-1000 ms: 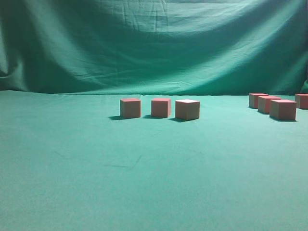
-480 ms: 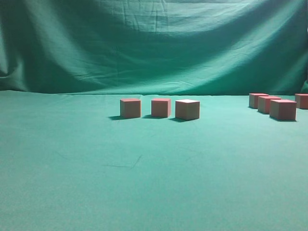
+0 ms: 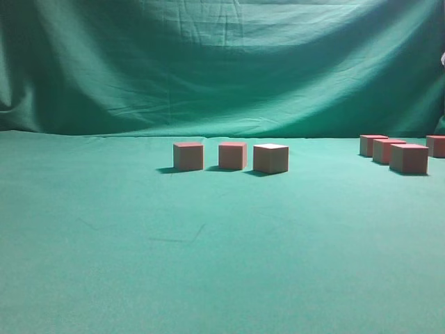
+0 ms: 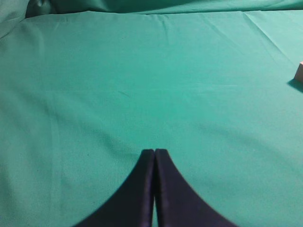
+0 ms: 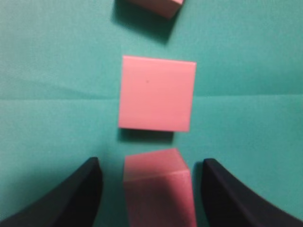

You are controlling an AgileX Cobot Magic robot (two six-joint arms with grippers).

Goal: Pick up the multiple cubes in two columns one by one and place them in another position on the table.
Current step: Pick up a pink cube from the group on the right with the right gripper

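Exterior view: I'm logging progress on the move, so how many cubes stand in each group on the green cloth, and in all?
Reddish-pink cubes in the middle row: 3
Reddish-pink cubes in the cluster at the right edge: 4
Total in this view: 7

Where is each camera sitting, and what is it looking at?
Exterior view: low at table height, facing the draped green backdrop; three middle cubes and a cube group far right; only a sliver of the robot shows at the right edge.
Left wrist view: on the left arm, looking down along the green table; the shut left gripper shows, plus a cube edge at right.
Right wrist view: on the right arm, looking straight down; the open right gripper straddles a near cube, untouched.
Shared: the green cloth and pink cubes.
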